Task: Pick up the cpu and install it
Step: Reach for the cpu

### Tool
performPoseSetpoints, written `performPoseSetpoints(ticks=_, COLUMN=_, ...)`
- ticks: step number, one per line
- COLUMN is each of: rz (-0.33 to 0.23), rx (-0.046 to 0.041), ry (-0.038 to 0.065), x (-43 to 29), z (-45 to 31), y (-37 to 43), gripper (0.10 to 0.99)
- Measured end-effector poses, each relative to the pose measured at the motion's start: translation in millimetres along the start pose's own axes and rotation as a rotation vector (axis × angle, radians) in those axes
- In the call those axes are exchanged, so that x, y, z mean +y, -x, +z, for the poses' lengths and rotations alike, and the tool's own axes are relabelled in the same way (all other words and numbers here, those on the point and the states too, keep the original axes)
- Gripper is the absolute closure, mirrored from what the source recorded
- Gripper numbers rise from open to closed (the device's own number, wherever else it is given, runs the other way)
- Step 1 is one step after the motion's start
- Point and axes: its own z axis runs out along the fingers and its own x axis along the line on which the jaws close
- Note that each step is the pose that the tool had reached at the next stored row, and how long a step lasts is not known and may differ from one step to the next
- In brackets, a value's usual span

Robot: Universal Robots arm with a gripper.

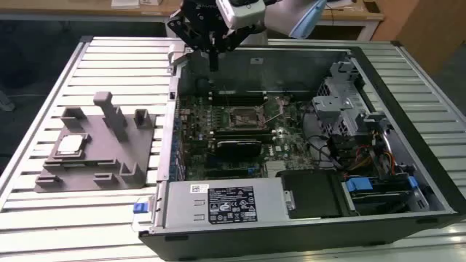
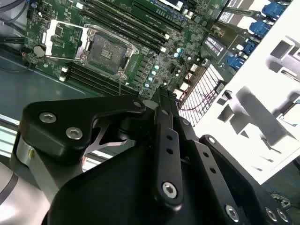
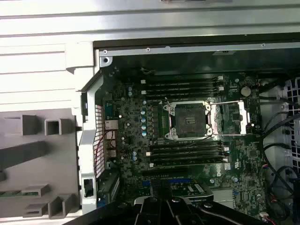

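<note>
The cpu [image 1: 71, 144], a small silver-grey square, lies flat in a recess of the grey plastic fixture [image 1: 109, 164] at the exterior view's left, outside the computer case. My gripper [image 1: 213, 66] hangs over the case's far left corner, well away from the cpu, with its fingers pressed together on nothing. In the second wrist view the gripper [image 2: 161, 91] points down beside the motherboard. The empty cpu socket [image 1: 244, 115] [image 3: 189, 120] [image 2: 108, 49] sits mid-board with its metal load plate [image 3: 229, 119] swung open to one side.
The open computer case [image 1: 407, 180] lies on a slatted metal table [image 1: 43, 87]. Inside are memory slots [image 3: 185, 86], a black heatsink block [image 1: 239, 146], the power supply [image 1: 222, 202], a drive cage [image 1: 342, 101] and loose cables [image 1: 364, 158]. Upright posts stand on the fixture.
</note>
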Motion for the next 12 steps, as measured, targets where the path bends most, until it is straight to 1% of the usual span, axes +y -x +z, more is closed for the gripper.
performPoseSetpoints(ticks=8, rz=0.000, rx=0.0000, ry=0.000, x=0.0, z=0.0, y=0.0, gripper=0.980)
performPoseSetpoints(ticks=12, rz=0.000, rx=-0.0001, ry=0.000, x=-0.2, z=0.0, y=-2.1, gripper=0.980)
